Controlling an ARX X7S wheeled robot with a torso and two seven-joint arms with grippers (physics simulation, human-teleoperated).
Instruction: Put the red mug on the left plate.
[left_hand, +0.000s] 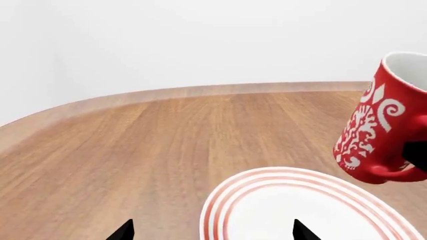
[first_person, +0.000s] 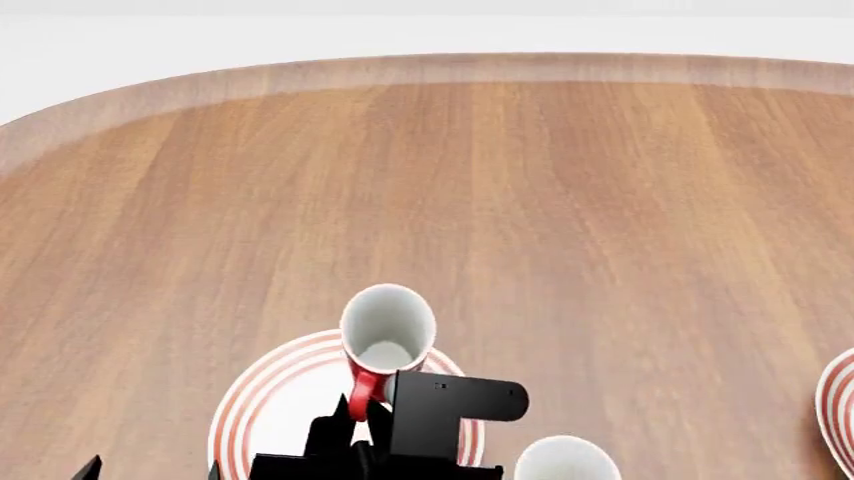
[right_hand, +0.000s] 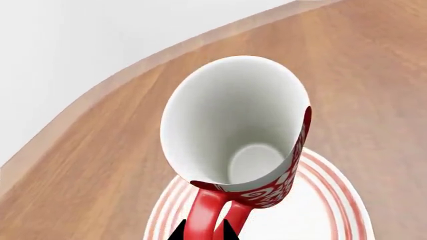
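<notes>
The red mug (first_person: 387, 330) with white scrollwork is upright, slightly tilted, over the far part of the left plate (first_person: 274, 400), a white plate with red rings. My right gripper (right_hand: 203, 232) is shut on the mug's red loop handle; the mug (right_hand: 233, 130) fills that view, with the plate (right_hand: 320, 200) beneath it. In the left wrist view the mug (left_hand: 380, 125) appears to hang just above the plate (left_hand: 300, 205). My left gripper (left_hand: 213, 232) is open and empty, low over the plate's left rim.
A plain white mug (first_person: 567, 462) stands right of the plate at the head view's bottom edge. The second ringed plate (first_person: 841, 410) shows at the right edge. The wooden table (first_person: 534, 200) stretches far ahead to a rounded back edge.
</notes>
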